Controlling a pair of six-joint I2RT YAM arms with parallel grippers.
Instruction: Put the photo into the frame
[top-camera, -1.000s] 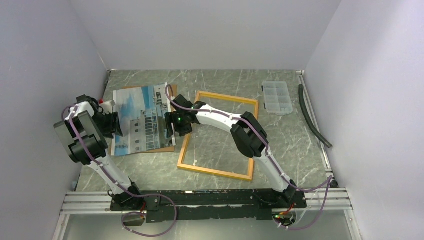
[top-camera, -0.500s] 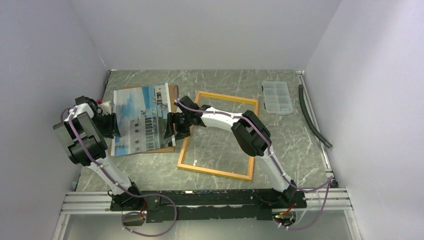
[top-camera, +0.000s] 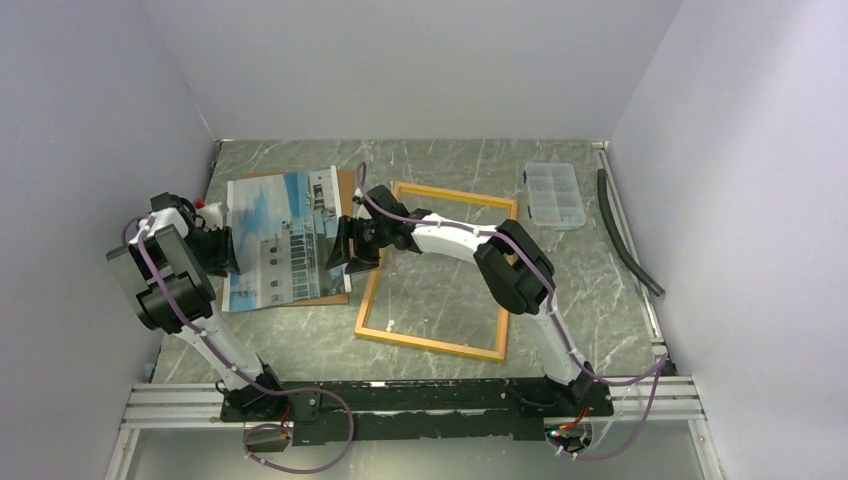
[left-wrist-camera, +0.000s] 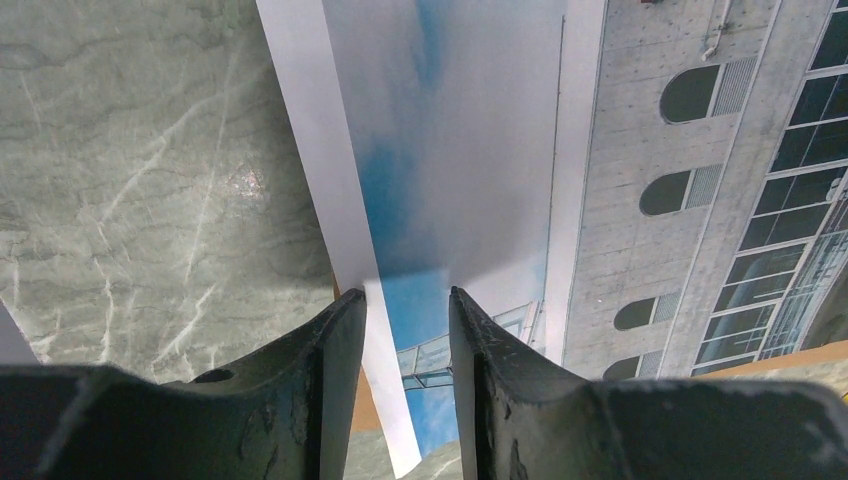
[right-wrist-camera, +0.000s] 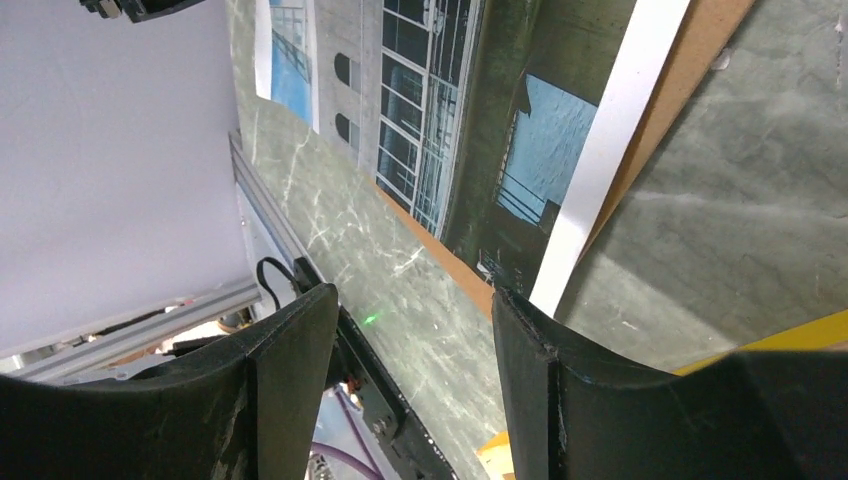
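Top external view shows the photo (top-camera: 280, 235) lying face up on the left part of the marble table (top-camera: 450, 165), the pale building and blue sky turned upward. Under it lies a brown backing board (top-camera: 346, 188), which shows along the right side of the print. The frame (top-camera: 437, 270) lies flat just to the right of the board, its yellow border around the clear pane, and the photo is not in it.

My left gripper (left-wrist-camera: 405, 295) is at the left edge of the photo. In the left wrist view its 2 fingers (left-wrist-camera: 320, 380) stand with a narrow gap between them, so these jaws are a little open. The white margin of the print runs through this gap, and I cannot tell if the tips touch the paper.

My right gripper (right-wrist-camera: 413, 292) is low at the right edge of the photo, between the print and the frame. In the right wrist view its jaws are spread wide and hold nothing. Between them I see the white margin, the edge of the board and the green marble.

A clear compartment box (top-camera: 553, 195) sits at the far right of the table. A black hose (top-camera: 628, 235) lies along the right wall. Both are well apart from my grippers.
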